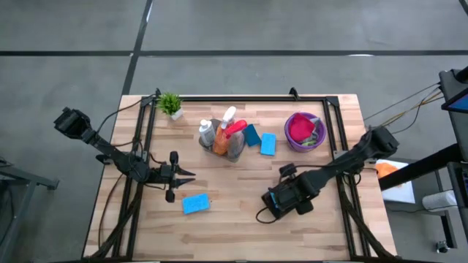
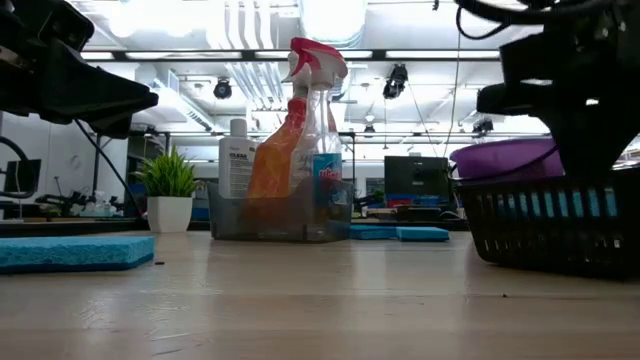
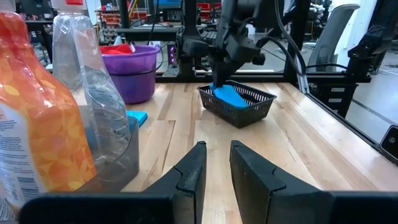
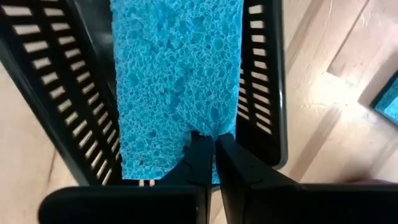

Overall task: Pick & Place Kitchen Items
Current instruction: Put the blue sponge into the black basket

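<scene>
My right hand [image 4: 210, 149] pinches the blue sponge [image 4: 177, 81] by its edge, hanging it inside the black basket [image 4: 264, 93] for dropping.

Two dark jointed arms, black cables

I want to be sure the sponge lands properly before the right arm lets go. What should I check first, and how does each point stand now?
1. Right gripper pinching the blue sponge: ok, fingers shut on its edge.
2. Sponge over the black basket: ok, basket walls on both sides.
3. Sponge resting on the basket floor: cannot tell.
4. Left gripper away from the basket: ok, it waits across the table, holding nothing.
5. Other sponge on the table, away from the drop: ok.
</scene>
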